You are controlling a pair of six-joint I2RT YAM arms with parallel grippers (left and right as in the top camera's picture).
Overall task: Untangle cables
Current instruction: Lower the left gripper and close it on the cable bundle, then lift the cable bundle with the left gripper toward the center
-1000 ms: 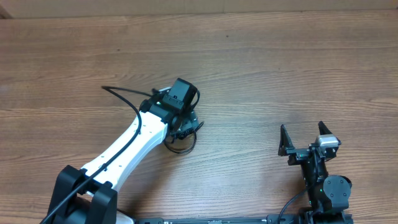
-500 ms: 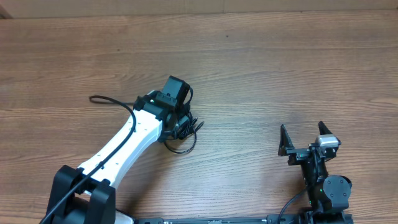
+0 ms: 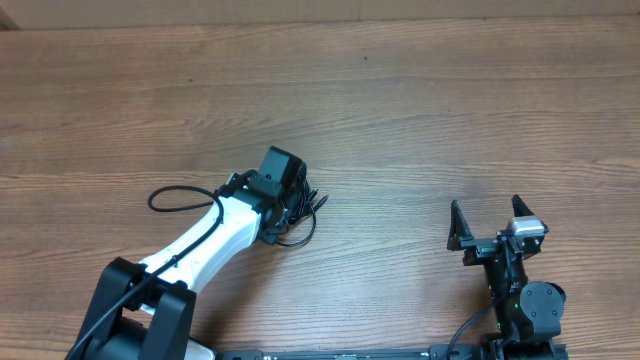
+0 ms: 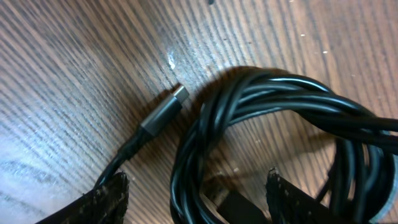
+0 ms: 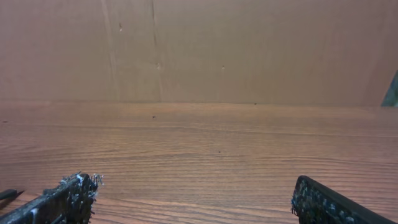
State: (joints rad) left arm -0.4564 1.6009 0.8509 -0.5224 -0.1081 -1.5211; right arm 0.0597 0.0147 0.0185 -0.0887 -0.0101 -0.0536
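the wooden table (image 3: 450, 110) carries only your two arms and one small knot of work. the white left arm (image 3: 215, 235) reaches in from the near-left corner toward the middle. its own thick black wire (image 3: 175, 195) loops out beside it, so don't count that among the cables. the right gripper (image 3: 487, 214) sits well apart at the near right, jaws spread with nothing between them, and its own view shows only plain wood.

the left gripper (image 4: 196, 190) hangs low over the cables (image 4: 280, 99), fingers part open astride only the left side of them and clamping nothing. they lie just right of the arm's wrist as a tight coil of several black strands wound together. one cord runs free to the left and ends in a small plug (image 4: 161, 112) with a silvery tip, flat on the wood just beside the coil.

you look to be at the opening step, choosing a first hold, with nothing separated yet. my read is that the loose plug end is the easy start: shift left, close on the cord just behind the plug, and draw it away. the right arm will likely have to come across and pin the coil, or the whole bundle may drag along.
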